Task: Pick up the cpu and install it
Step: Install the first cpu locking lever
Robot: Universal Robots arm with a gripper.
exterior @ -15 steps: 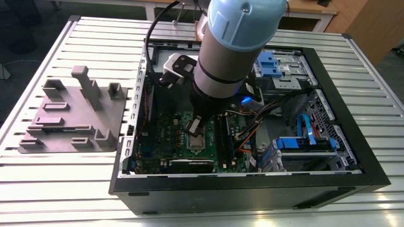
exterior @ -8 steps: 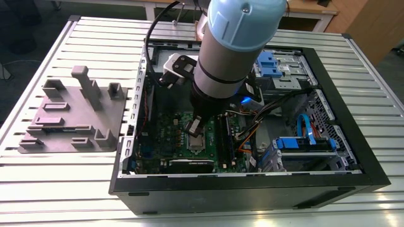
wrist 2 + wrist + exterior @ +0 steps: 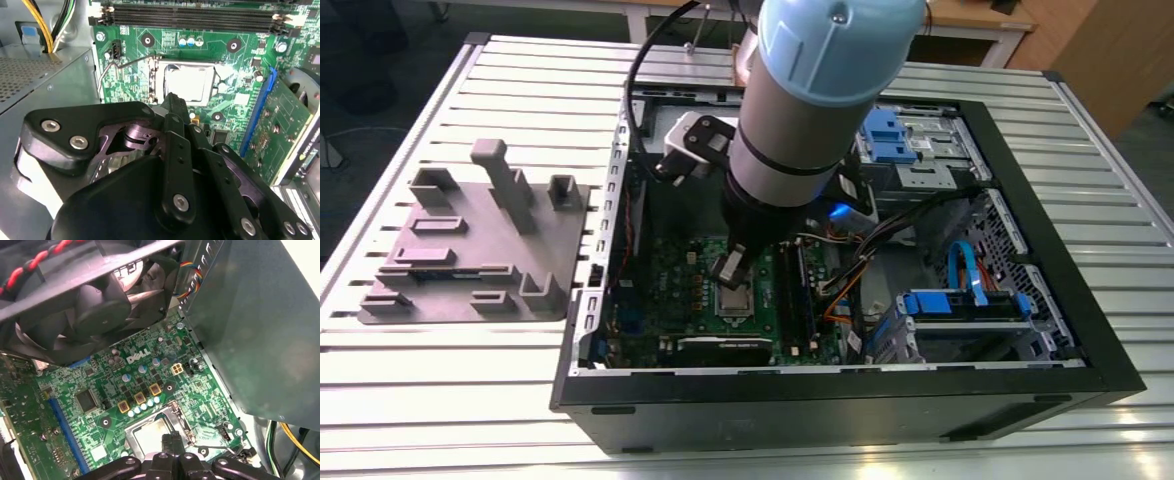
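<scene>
The case [image 3: 854,400] sits closest, its black side wall along the near edge of the slatted table [image 3: 454,400] in the exterior view, open at the top so you look straight down into it. The arm [image 3: 801,100] reaches down into the case from above, grey and pale blue, with the gripper [image 3: 732,268] low over the green motherboard [image 3: 680,275]. In the second wrist view the gripper [image 3: 175,102] has its black fingers drawn together at the tip, just above the edge of the socket [image 3: 156,75], and I can't see anything between them; whether they are truly clenched or only near each other I cannot tell from here. The cpu [image 3: 190,82] lies flat inside the socket frame, its silvery top bright under the light, and in the first wrist view the cpu [image 3: 150,432] shows again with the gripper [image 3: 172,440] just at its edge. A black fan [image 3: 100,305] hangs over the board in that view, and the grey wall of a metal box [image 3: 260,330] stands beside it. Outside the case, toward the exterior view's left, a grey fixture [image 3: 474,250] with upright posts rests on the table, well apart from the arm. Blue drive brackets [image 3: 961,300] and orange cables sit in the case toward the exterior view's right.
</scene>
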